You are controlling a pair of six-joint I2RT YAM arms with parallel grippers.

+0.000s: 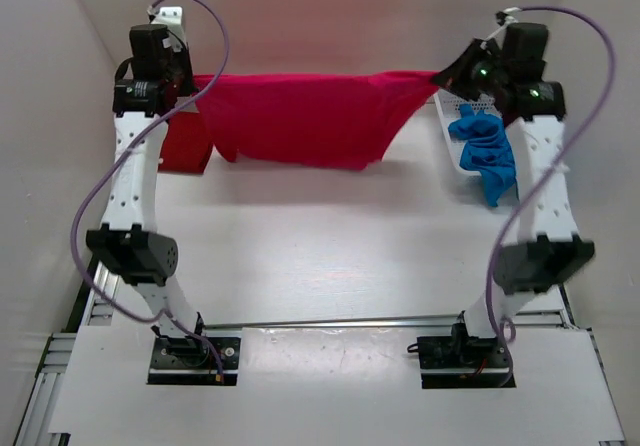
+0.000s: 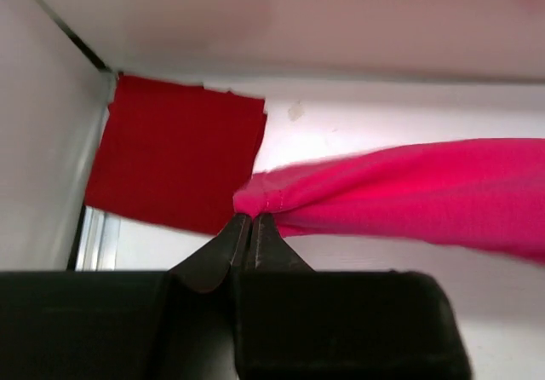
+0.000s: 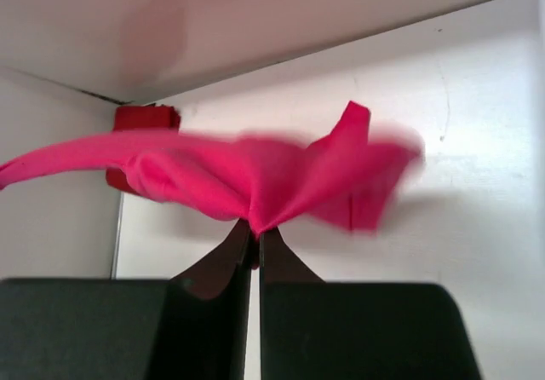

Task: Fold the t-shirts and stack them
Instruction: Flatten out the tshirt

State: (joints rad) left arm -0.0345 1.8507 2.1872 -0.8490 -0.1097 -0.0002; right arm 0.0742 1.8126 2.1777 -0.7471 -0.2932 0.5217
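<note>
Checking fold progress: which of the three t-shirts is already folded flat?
The dark red t-shirt, a neat square at far left. The pink t-shirt hangs stretched in mid-air; the blue t-shirt lies crumpled.

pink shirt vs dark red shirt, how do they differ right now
The pink shirt hangs stretched between the left gripper and right gripper; the dark red shirt lies on the table, ungripped. The pink shirt is spread wide; the dark red shirt is folded square. Both are plain cloth.
</note>
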